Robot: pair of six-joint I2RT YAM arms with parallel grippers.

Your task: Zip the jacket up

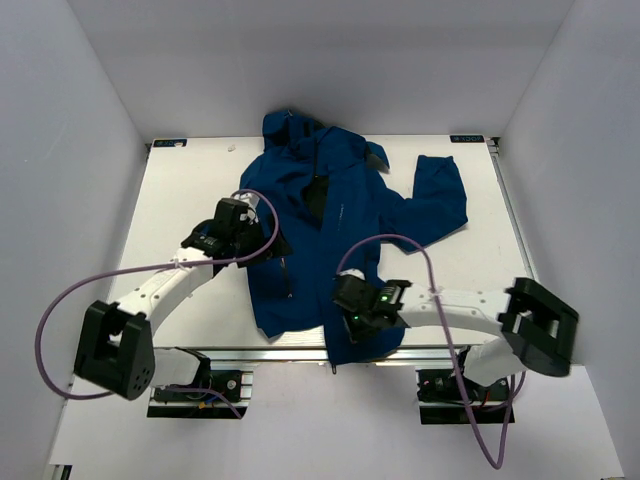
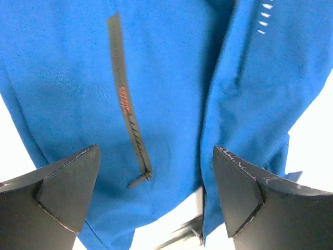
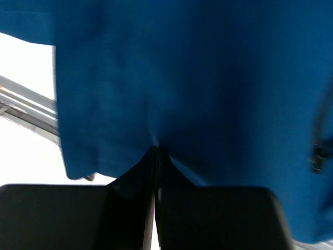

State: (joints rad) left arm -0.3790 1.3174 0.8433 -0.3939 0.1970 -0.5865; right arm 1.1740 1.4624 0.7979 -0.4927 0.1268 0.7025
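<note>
The dark blue jacket (image 1: 345, 215) lies front up on the white table, hood at the far side, its hem hanging over the near edge. My left gripper (image 1: 266, 246) is open above the jacket's left front panel. In the left wrist view (image 2: 156, 151) its fingers straddle a dark pocket zip (image 2: 127, 107) and the central front opening (image 2: 207, 151), which gapes at the hem. My right gripper (image 1: 346, 299) is at the lower right panel. In the right wrist view (image 3: 156, 152) it is shut on a pinch of jacket fabric (image 3: 197, 78).
The white table (image 1: 190, 200) ends at a metal rail (image 1: 290, 355) along the near edge. One sleeve (image 1: 440, 195) lies spread to the right. Purple cables (image 1: 60, 300) loop from both arms. Grey walls stand on three sides.
</note>
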